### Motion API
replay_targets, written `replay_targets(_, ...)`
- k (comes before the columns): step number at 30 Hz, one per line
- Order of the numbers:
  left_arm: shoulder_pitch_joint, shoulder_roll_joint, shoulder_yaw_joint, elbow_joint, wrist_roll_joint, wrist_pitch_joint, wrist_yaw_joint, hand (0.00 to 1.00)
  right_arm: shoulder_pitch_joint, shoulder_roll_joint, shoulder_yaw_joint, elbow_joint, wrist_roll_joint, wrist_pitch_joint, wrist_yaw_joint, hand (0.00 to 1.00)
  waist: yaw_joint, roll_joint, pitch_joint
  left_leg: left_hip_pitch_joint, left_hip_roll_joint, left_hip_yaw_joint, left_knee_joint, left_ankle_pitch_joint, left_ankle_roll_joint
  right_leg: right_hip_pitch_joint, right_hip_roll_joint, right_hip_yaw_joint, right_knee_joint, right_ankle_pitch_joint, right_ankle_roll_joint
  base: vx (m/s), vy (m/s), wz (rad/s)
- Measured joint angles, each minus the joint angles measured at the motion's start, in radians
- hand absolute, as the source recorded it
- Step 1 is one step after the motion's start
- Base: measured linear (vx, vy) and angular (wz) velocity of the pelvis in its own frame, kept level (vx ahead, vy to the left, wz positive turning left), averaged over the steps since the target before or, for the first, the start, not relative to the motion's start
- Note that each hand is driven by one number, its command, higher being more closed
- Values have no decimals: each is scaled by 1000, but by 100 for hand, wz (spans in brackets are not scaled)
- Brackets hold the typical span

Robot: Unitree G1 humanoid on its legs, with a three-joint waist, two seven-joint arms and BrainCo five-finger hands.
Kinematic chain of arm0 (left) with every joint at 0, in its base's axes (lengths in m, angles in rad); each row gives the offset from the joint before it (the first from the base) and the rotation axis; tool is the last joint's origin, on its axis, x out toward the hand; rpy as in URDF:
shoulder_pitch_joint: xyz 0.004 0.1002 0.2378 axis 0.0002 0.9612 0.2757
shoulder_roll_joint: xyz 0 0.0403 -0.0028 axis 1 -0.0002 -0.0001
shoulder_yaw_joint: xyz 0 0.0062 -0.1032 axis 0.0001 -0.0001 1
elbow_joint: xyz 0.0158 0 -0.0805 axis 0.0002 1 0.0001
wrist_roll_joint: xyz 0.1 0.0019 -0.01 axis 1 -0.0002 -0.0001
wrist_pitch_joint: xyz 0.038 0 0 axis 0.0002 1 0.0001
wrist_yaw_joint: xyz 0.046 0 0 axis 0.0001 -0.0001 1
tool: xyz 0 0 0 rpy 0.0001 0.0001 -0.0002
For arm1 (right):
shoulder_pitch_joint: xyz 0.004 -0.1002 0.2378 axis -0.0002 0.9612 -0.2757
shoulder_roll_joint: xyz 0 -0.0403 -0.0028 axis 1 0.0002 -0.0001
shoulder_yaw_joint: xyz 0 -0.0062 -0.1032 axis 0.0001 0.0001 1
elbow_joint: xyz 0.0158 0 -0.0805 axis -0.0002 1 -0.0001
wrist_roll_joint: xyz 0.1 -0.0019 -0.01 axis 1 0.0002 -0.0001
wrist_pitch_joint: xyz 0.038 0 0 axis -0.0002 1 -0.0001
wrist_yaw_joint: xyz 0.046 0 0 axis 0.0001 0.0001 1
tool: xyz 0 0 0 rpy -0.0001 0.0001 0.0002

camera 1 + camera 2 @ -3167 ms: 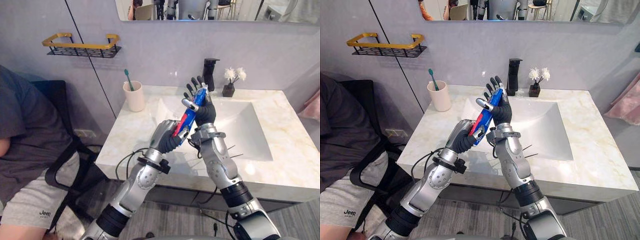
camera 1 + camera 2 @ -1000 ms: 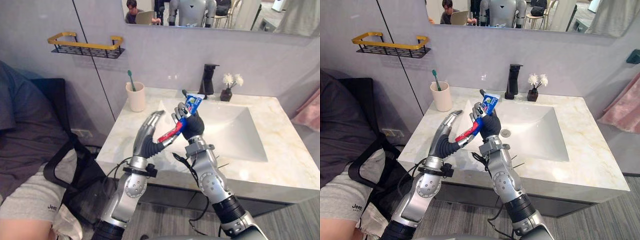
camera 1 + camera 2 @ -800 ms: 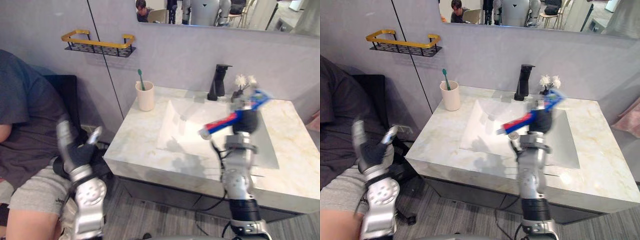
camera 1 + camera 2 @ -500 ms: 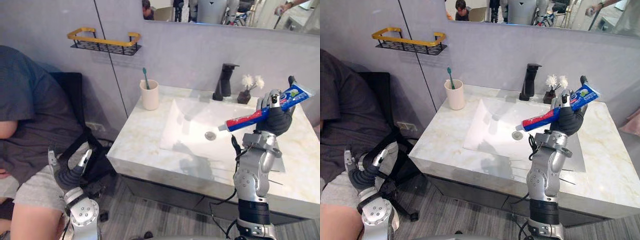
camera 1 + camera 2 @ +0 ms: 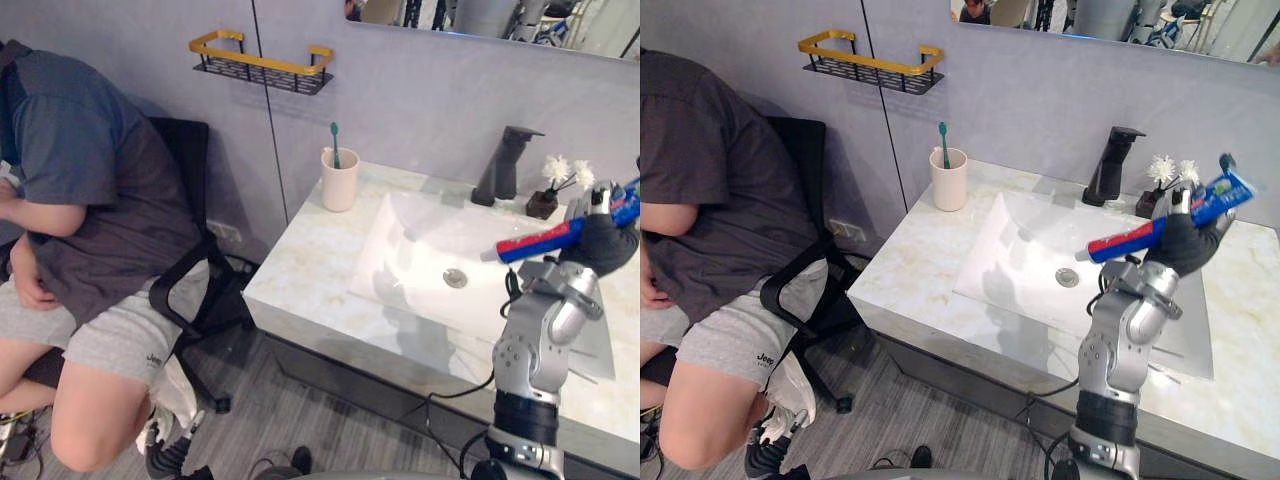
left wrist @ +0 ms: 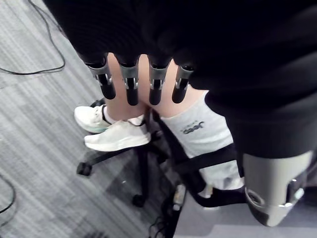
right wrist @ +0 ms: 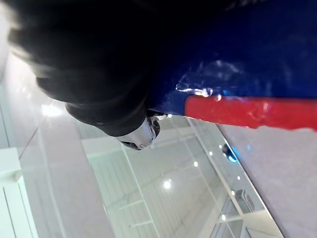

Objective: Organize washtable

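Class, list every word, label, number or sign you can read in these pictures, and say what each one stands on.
On the toothpaste tube held in the right hand: print on its blue end, too blurred to read.
On the person's shorts: a small dark brand mark on the leg, not quoted here.
On the cup, the tap and the wall shelf: no text to be seen.

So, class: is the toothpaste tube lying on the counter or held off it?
Held off it: the right hand grips the toothpaste tube above the counter.
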Motion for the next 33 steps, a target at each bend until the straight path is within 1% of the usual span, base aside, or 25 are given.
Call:
replay_targets(3,-1,23,-68,30,4,-2,-24,0,-149,-88,11,102,-26,4,-16,100,26,-7,12,-24,1,-22,1,11,-4,-10,3,-26,-1,0,0,-6,-23,24)
replay_targets(5,-1,27,-88,38,4,-4,-32,0,-247,-158,57,169,-30,10,-30,100,33,-5,25,-44,0,-43,1,19,-6,-18,6,-45,-1,0,-1,-18,-24,30)
replay_targets(7,-1,41,-108,41,4,-7,-43,0,-359,-230,94,241,-58,26,-39,100,59,-7,51,-61,1,-63,1,25,-11,-25,14,-67,-1,0,-1,-33,-37,28)
replay_targets(11,-24,59,-133,64,3,-23,-61,0,-529,-320,151,347,-69,39,-72,100,86,-1,87,-104,-1,-112,1,42,-14,-45,16,-110,-1,-1,-2,-28,-17,34)
replay_targets(12,-33,63,-139,73,3,-26,-62,0,-573,-328,157,370,-69,41,-77,100,101,-2,98,-116,-1,-117,1,45,-15,-55,17,-123,-1,-1,-2,-20,-14,24)
replay_targets(15,-42,74,-162,75,-2,-35,-63,0,-642,-345,184,423,-74,42,-99,100,114,0,122,-137,-5,-146,1,53,-18,-61,17,-153,-1,-1,-2,-17,-11,29)
replay_targets(17,-48,78,-171,77,-5,-36,-62,0,-672,-360,201,460,-98,45,-115,100,137,0,140,-154,-9,-159,2,58,-19,-71,17,-164,-2,-1,-2,-11,8,21)
replay_targets(21,-64,92,-188,84,-6,-38,-62,0,-694,-361,202,482,-117,72,-141,100,140,4,173,-172,-14,-192,2,66,-20,-72,17,-204,-2,-3,-4,-16,7,24)
replay_targets(23,-69,99,-200,85,-6,-42,-62,0,-694,-363,202,499,-144,77,-151,100,145,5,176,-188,-16,-201,2,70,-23,-85,18,-213,-2,-3,-3,-14,13,17)
replay_targets(24,-79,99,-203,87,-6,-43,-61,0,-694,-367,200,499,-147,83,-163,100,153,9,181,-200,-17,-208,2,74,-24,-93,19,-219,-2,-3,-3,-20,14,17)
replay_targets(25,-87,99,-209,87,-6,-44,-61,0,-694,-367,198,500,-154,90,-172,100,153,15,189,-204,-18,-217,2,76,-25,-94,19,-229,-2,-3,-4,-18,11,17)
replay_targets(27,-89,99,-214,87,-6,-45,-60,0,-694,-367,198,510,-172,95,-186,100,155,19,192,-207,-20,-223,2,78,-25,-93,19,-235,-2,-5,-3,-12,14,12)
replay_targets(31,-89,105,-229,87,-6,-48,-58,0,-694,-367,202,527,-184,109,-188,100,159,21,193,-207,-21,-222,2,78,-25,-94,17,-235,-2,-7,-3,-4,13,1)
replay_targets(32,-89,108,-231,87,-6,-48,-58,0,-694,-367,202,538,-184,109,-187,0,159,21,193,-207,-21,-222,2,78,-25,-94,17,-234,-2,-7,-3,-26,32,-2)
replay_targets(33,-89,113,-239,87,-7,-48,-58,0,-694,-367,208,558,-184,111,-186,0,159,21,193,-207,-21,-220,2,78,-25,-95,17,-233,-1,-7,-4,-28,28,-3)
